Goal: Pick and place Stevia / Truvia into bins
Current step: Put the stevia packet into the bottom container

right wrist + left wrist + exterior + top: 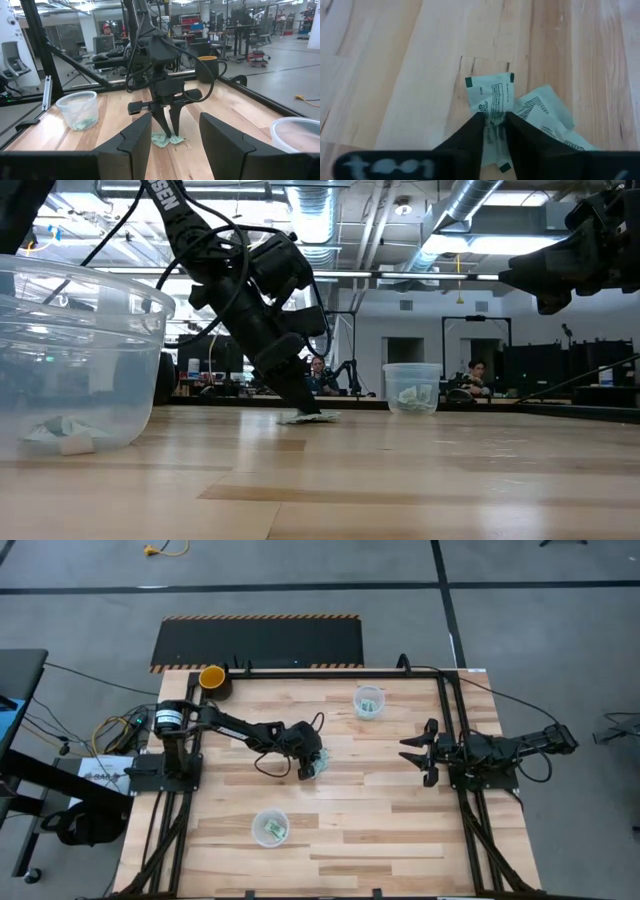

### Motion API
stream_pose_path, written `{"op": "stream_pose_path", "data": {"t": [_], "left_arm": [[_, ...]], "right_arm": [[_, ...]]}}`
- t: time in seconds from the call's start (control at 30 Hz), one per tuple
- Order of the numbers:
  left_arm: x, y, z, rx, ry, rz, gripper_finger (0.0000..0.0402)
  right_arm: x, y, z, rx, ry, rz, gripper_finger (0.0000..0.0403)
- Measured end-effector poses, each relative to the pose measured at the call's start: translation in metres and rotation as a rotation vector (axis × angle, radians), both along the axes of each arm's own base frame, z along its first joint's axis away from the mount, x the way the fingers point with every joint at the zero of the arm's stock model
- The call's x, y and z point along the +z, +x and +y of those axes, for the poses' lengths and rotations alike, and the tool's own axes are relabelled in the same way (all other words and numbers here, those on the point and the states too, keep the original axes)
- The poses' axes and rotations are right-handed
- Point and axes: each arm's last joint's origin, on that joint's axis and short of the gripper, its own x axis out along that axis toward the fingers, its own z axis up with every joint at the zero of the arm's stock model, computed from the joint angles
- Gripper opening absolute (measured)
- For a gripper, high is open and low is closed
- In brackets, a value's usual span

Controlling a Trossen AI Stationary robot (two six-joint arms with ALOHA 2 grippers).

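A small heap of pale green-and-white Stevia packets (545, 111) lies flat on the wooden table near its middle (318, 766). My left gripper (493, 120) slants down onto the heap (300, 410), its fingers closed in on one packet (490, 95). One clear bin (369, 701) stands toward the far edge, and another (270, 827) near the near edge. Both hold a few packets. My right gripper (408, 752) waits open and level at the table's right side, touching nothing. My left gripper has one packet pinched between its two fingers at the packet's near half (493, 113). The fingers slant down from the table's left side. The packet's far end (489, 84) still lies flat on the table, and the fingertips (174, 133) are down at the table top.
A yellow-orange cup with a dark base (212, 677) stands at the table's far left corner. Black frame rails (452, 720) run along the table's sides. Bare wood lies between the heap and both bins. People sit in the room beyond the table.
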Motion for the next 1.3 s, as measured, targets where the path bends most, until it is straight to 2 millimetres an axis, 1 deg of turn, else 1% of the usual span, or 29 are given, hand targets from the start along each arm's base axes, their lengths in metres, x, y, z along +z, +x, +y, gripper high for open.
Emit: {"op": "stream_pose_path", "data": {"t": [0.13,0.2,0.37,0.47,0.67,0.73,0.83,0.97,1.13,1.2,1.3], "left_arm": [[0.0,0.0,0.0,-0.009,0.007,-0.002,0.0018],[0.0,0.001,0.0,-0.01,0.009,-0.005,0.0006],[0.001,0.001,0.0,-0.013,0.017,-0.018,0.001],[0.003,0.002,0.001,-0.006,0.04,-0.018,0.0005],[0.019,0.006,0.001,-0.017,0.065,-0.046,0.0004],[0.027,0.007,0.0,-0.017,0.095,-0.05,0.0003],[0.045,0.005,-0.003,-0.011,0.153,-0.041,0.0002],[0.072,-0.006,-0.011,-0.034,0.179,-0.035,0.0002],[0.11,-0.034,-0.027,-0.075,0.171,-0.02,0.0002],[0.124,-0.048,-0.037,-0.103,0.156,-0.003,0.0002],[0.142,-0.07,-0.056,-0.195,0.115,-0.013,0.0002]], "right_arm": [[0.0,0.0,0.0,0.0,0.0,0.0,0.0159],[0.0,0.0,0.0,0.0,0.0,0.0,0.0159],[0.0,0.0,0.0,0.0,0.0,0.001,0.0159],[0.0,0.0,0.0,0.0,0.0,0.0,0.0159],[0.0,0.0,0.0,0.0,0.0,0.0,0.0159],[0.0,0.0,0.0,0.0,0.0,0.001,0.0159],[0.0,0.0,0.0,0.001,0.0,0.0,0.0159],[0.0,0.0,0.0,0.0,0.0,0.0,0.0159],[0.0,0.0,0.0,0.0,0.0,0.0,0.0159],[0.0,0.0,0.0,0.0,0.0,0.0,0.0159],[0.0,0.0,0.0,0.0,0.0,0.0,0.0159]]}}
